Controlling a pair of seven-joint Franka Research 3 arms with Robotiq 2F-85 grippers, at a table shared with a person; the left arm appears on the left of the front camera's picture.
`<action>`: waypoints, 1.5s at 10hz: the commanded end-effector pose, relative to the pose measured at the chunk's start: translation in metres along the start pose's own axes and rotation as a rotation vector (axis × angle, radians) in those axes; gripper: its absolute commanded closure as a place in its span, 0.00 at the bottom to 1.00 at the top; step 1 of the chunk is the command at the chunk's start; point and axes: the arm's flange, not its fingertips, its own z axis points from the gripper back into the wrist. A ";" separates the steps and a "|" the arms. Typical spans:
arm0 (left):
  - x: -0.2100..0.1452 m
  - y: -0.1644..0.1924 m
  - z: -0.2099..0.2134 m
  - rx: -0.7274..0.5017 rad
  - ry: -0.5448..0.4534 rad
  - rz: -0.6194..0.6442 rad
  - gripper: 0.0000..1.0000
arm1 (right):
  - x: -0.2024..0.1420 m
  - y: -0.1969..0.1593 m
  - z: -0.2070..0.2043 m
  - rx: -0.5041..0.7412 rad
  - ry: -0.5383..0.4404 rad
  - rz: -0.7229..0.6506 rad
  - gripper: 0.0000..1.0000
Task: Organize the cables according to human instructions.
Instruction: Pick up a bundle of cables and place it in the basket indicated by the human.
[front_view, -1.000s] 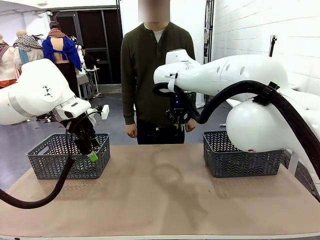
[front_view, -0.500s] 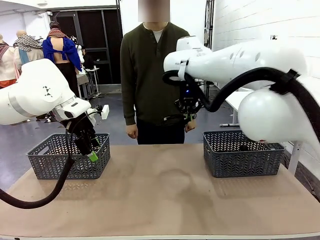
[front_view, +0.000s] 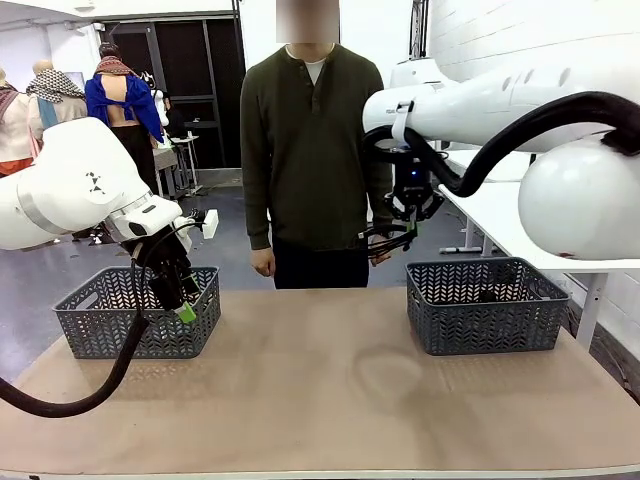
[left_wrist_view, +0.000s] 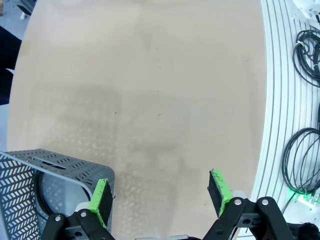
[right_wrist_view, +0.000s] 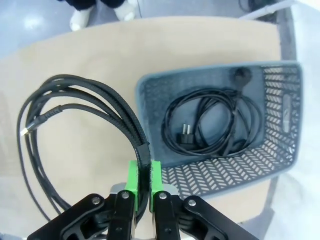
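Note:
My right gripper (front_view: 398, 238) hangs in the air in front of the person, left of the right grey basket (front_view: 486, 332). It is shut on a black coiled cable (right_wrist_view: 75, 107) whose loops hang out to the side, also seen as the cable (front_view: 381, 240). In the right wrist view the gripper (right_wrist_view: 144, 176) pinches the coil between its green pads, above the table beside the basket (right_wrist_view: 150, 87). Another coiled cable (right_wrist_view: 215, 125) with a plug lies inside that basket. My left gripper (front_view: 181, 303) hovers open at the left grey basket (front_view: 100, 325); the left wrist view shows the gripper (left_wrist_view: 160, 192) with nothing between its pads.
The person (front_view: 305, 150) stands at the far side of the table, arms down. The tan tabletop (front_view: 320, 390) lies bare between the two baskets. Past the table's near edge, loose black cords (left_wrist_view: 302, 155) lie by a white rail. A dark loop shows inside the left basket (left_wrist_view: 55, 165).
My right arm has swung to the right with the cable, from in front of the person toward the right basket. The left arm has stayed still.

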 end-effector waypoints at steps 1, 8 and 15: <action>-0.001 -0.001 0.001 0.002 0.001 0.001 0.00 | -0.016 -0.026 0.004 0.034 -0.031 -0.003 1.00; -0.001 -0.001 0.001 0.002 0.001 0.001 0.00 | -0.018 -0.098 -0.008 0.026 -0.066 0.022 1.00; -0.001 -0.001 0.001 0.002 0.001 0.001 0.00 | -0.006 -0.095 -0.005 -0.001 -0.055 -0.002 1.00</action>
